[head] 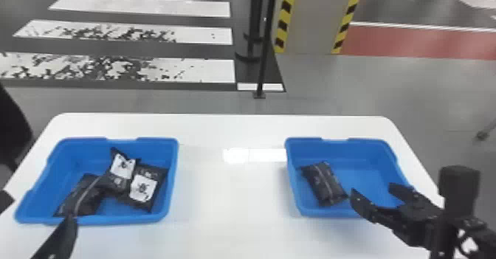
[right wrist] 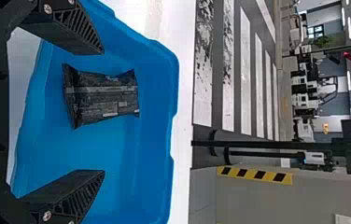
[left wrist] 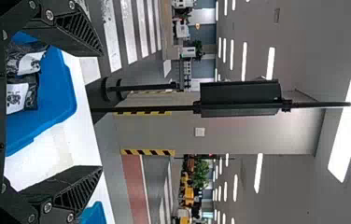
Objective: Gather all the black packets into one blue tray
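My right gripper (head: 372, 195) stands open over the near right part of the right blue tray (head: 369, 173), to the right of a single black packet (head: 324, 183) lying there. In the right wrist view, my right gripper (right wrist: 103, 112) has its fingers wide apart, and the packet (right wrist: 103, 97) lies beyond them on the tray floor. Several black packets (head: 144, 188) lie together in the left blue tray (head: 129, 219). A finger of my left gripper (head: 62, 236) shows at that tray's near edge; in the left wrist view, the left gripper (left wrist: 101, 109) is open, holding nothing.
Both trays rest on a white table (head: 228, 195) with a wide gap between them. Past the table's far edge, a thin black pole (head: 264, 55) stands on the floor near a grey pillar (head: 313, 18) with yellow-black striped edges.
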